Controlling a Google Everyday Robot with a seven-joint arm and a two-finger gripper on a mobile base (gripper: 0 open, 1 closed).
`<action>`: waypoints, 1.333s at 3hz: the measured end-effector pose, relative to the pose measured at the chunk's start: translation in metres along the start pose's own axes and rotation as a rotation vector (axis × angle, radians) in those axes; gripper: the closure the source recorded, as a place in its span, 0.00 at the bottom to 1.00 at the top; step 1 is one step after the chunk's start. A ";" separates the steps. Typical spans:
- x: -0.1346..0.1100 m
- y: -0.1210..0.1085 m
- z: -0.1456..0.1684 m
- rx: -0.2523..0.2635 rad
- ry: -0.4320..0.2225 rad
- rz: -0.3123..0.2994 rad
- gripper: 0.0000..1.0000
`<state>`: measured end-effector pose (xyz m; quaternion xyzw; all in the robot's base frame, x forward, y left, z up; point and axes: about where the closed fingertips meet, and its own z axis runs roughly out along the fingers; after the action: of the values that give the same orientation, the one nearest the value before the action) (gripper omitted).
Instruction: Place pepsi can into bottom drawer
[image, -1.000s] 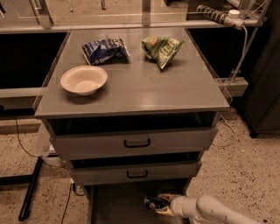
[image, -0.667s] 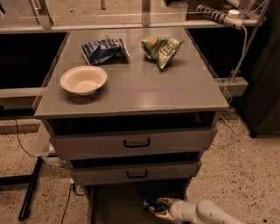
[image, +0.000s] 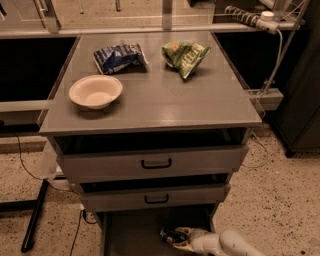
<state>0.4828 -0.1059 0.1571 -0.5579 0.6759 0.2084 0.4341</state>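
Note:
The bottom drawer (image: 130, 235) is pulled out at the foot of the grey cabinet, a flat grey tray with low walls. The pepsi can (image: 170, 236) lies on its side on the drawer floor, right of the middle, dark blue with a silver end. My gripper (image: 179, 236) reaches in from the lower right on a white arm, low over the drawer floor. Its fingers are around the can's right end. The can's right part is hidden by the fingers.
On the cabinet top stand a white bowl (image: 95, 91), a blue-and-white chip bag (image: 119, 57) and a green chip bag (image: 186, 54). Two grey drawers with black handles (image: 156, 163) sit above the bottom drawer. A black pole (image: 35, 215) leans at lower left.
The gripper and the can have sunk slightly lower and a little further to the left in the drawer. Nothing else moved.

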 end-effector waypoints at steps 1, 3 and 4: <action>0.002 -0.001 0.000 0.003 0.001 0.001 0.81; 0.002 -0.001 0.000 0.003 0.001 0.001 0.35; 0.002 -0.001 0.000 0.003 0.001 0.001 0.12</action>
<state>0.4837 -0.1068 0.1557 -0.5570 0.6768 0.2075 0.4343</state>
